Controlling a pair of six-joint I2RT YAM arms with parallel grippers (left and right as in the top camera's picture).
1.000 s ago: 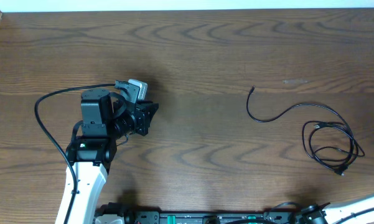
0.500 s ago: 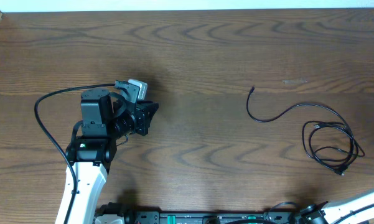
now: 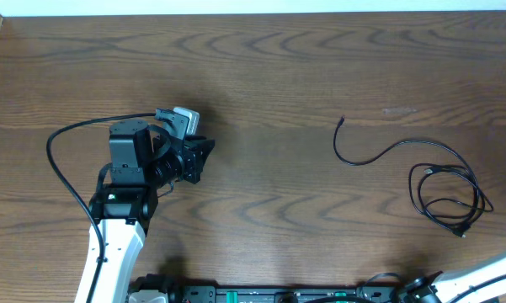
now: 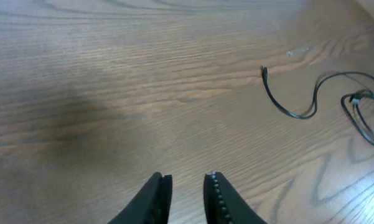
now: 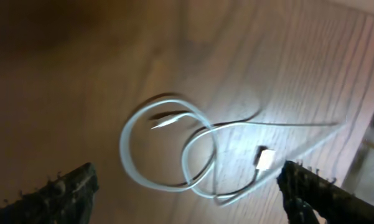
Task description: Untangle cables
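Holding left jaws slightly parted, empty, well left of the thin black looped cable [image 3: 413, 189]. Straddling a thin white coiled cord [image 5: 199, 134] with right jaws wide, empty, nearer that cable.

Even overhead light; right wrist view blurred.
Overhead is sharp and evenly lit, with a soft sheen on the counter [image 3: 320, 67]. The left wrist view is soft, with a dim shadow patch at left. The right wrist view is smeared, dark at upper left, with glare around the white cable [image 5: 209, 128].
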